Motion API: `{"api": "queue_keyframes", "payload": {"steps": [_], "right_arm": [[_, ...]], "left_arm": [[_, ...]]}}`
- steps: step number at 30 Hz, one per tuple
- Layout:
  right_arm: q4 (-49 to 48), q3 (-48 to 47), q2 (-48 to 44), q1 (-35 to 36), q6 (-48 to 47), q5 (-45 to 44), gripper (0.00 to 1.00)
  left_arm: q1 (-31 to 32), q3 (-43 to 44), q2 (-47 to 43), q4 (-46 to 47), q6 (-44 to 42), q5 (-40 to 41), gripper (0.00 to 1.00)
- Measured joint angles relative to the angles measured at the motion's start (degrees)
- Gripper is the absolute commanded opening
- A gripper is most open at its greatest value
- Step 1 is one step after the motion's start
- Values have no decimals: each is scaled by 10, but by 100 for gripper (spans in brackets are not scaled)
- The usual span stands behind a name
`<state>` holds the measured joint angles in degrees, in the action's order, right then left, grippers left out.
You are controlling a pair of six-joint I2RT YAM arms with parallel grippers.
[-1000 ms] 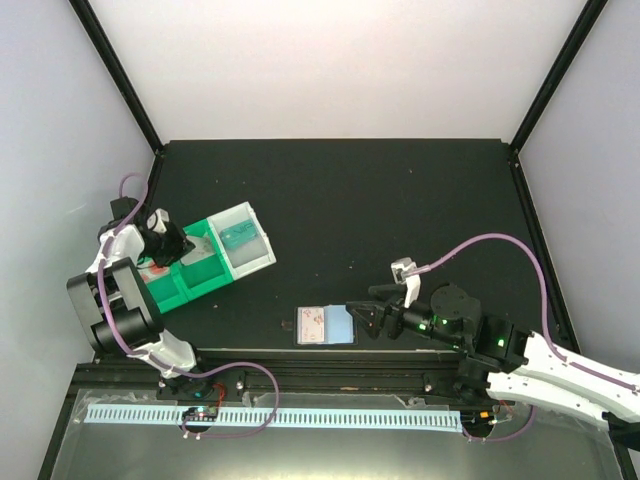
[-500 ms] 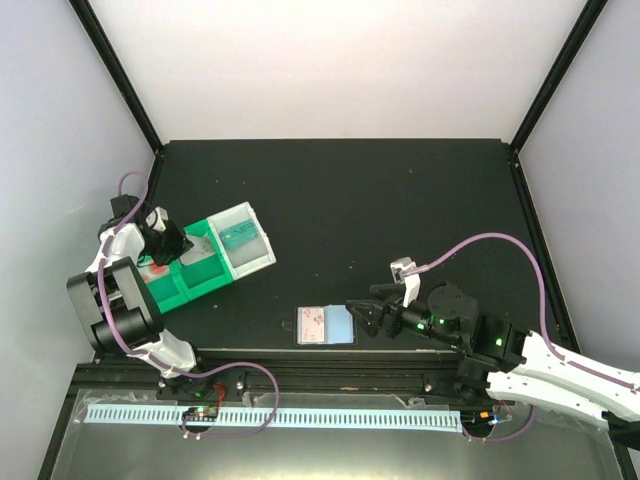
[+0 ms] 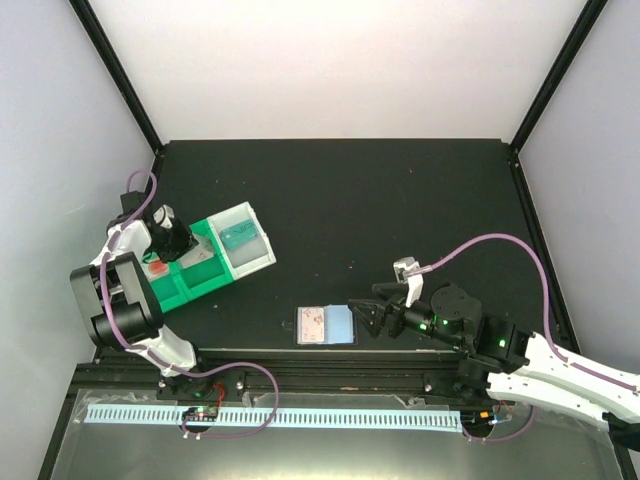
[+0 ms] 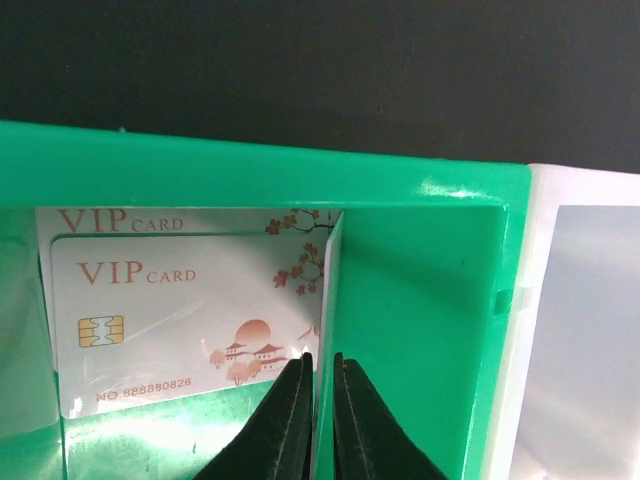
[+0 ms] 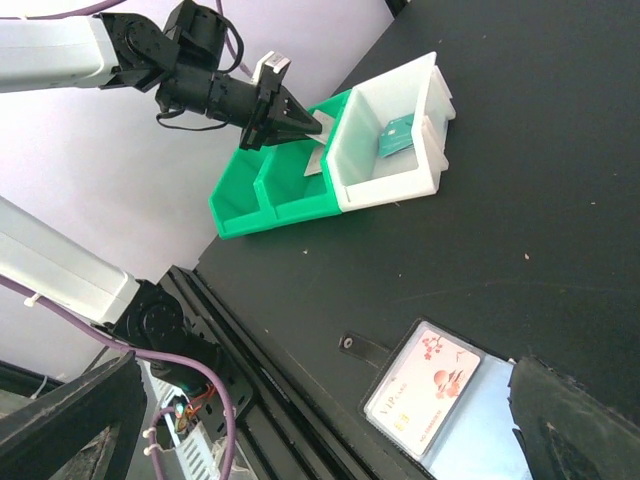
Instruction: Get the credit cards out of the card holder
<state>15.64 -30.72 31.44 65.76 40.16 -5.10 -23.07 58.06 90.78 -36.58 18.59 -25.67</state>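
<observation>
- Your left claw [image 4: 320,378] hung over the green plastic compartment tray [image 4: 425,300], which sat at the left side of the black tabletop [image 3: 400,200].
- Its two dark fingers were pinched almost together on a thin white card [image 4: 334,260], which stood on edge inside one green compartment.
- Just beside that upright card, two white VIP cards [image 4: 180,310] with red lettering lay overlapped in the same compartment. The front one showed a gold chip.
- The tray's white end bin [image 5: 400,170] held a single teal card [image 5: 397,135].
- The small flat folding card holder [image 3: 326,326] lay open on the tabletop near the front edge, well apart from the tray.
- Its left panel carried a white card with red blossom print [image 5: 425,385], and its right panel was pale blue.
- Your right claw [image 3: 358,318] hung just to the right of the card holder with its jaws spread wide and nothing between them.
</observation>
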Motion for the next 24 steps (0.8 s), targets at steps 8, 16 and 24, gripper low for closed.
{"api": "queue_keyframes", "payload": {"steps": [8, 16, 24], "right_arm": [[0, 0, -4, 0, 0, -2, 100], [1, 0, -8, 0, 0, -3, 100], [0, 3, -16, 0, 5, -3, 100]], "left_arm": [[4, 0, 2, 0, 6, 17, 10], [4, 8, 2, -3, 12, 35, 14], [4, 21, -7, -10, 17, 79, 17]]}}
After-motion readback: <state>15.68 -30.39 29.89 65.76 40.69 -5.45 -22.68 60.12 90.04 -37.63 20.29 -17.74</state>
